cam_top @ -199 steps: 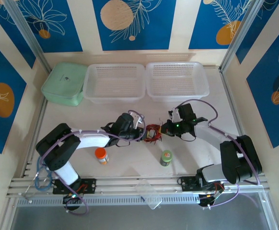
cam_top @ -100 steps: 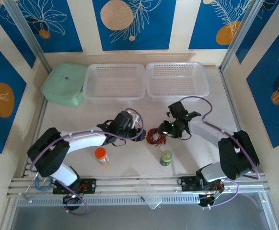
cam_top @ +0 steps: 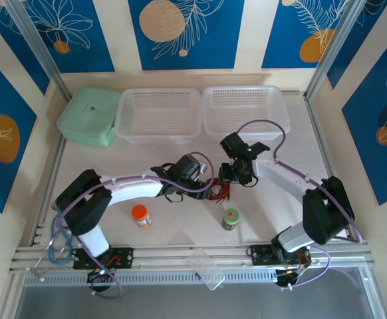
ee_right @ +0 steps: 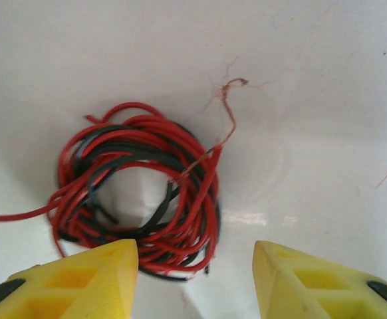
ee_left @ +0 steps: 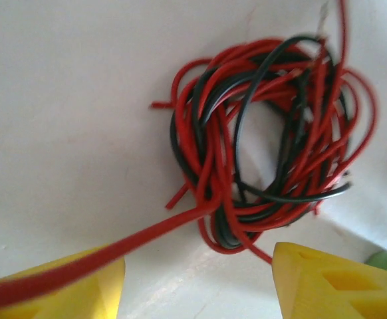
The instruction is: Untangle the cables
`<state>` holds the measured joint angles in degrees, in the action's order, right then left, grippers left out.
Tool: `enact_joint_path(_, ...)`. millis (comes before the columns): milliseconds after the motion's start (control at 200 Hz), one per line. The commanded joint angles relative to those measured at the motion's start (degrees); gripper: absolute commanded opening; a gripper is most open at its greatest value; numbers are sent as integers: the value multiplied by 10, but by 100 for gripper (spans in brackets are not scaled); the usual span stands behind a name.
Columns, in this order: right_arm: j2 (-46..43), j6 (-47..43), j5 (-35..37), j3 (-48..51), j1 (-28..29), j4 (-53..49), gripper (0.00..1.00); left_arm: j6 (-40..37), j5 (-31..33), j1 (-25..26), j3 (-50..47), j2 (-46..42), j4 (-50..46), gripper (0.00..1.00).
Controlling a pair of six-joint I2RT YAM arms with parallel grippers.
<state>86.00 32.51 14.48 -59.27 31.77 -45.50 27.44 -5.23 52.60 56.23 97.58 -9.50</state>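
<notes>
Lying on the smooth white desk [cam_top: 114,166] between my arms, the cables [ee_left: 266,146] form a loose round coil of thin, glossy red and black strands. One red strand trails past my left jaws. My left jaws and right jaws both gape wide beside the coil, gripping nothing. Two white lattice-walled plastic baskets [cam_top: 159,136] sit farther back.
</notes>
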Motion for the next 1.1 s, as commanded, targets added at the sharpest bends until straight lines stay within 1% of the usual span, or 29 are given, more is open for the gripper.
enact_joint_path(0,39,-28,26,-8,2,-15,49,15,8,13,21,28,-7,60)
enact_joint_path(95,67,-29,15,0,0,18,47,18,8,19,26,56,9,60)
enact_joint_path(165,82,-26,1,2,-3,38,45,18,14,21,34,72,13,57)
enact_joint_path(260,92,-22,-27,9,-6,66,42,10,35,21,43,81,9,47)
enact_joint_path(330,92,-17,-56,21,-14,89,39,3,52,21,44,76,13,37)
enact_joint_path(385,88,-12,-78,35,-23,106,36,-2,57,20,42,73,25,29)
enact_joint_path(430,84,-8,-96,48,-32,122,33,-7,55,20,40,73,36,24)
enact_joint_path(515,70,1,-127,77,-52,152,20,-17,51,20,44,78,46,12)
enact_joint_path(560,58,4,-145,94,-65,167,8,-22,55,19,44,78,45,6)
enact_joint_path(600,48,7,-161,108,-76,178,0,-23,63,18,42,74,44,2)
enact_joint_path(645,33,10,-180,125,-91,192,0,-25,75,16,38,67,38,0)
enact_joint_path(750,-12,25,-231,163,-123,222,0,-28,109,5,24,38,14,1)
enact_joint_path(835,-50,54,-263,194,-143,250,0,-30,125,-10,7,3,-3,12)
enact_joint_path(905,-76,81,-273,215,-149,268,0,-35,132,-18,-5,-30,-12,21)
enact_joint_path(995,-101,114,-265,238,-147,285,0,-51,133,-20,-2,-64,-29,32)
enact_joint_path(1096,-118,127,-242,250,-143,285,0,-77,112,-19,14,-89,-46,42)
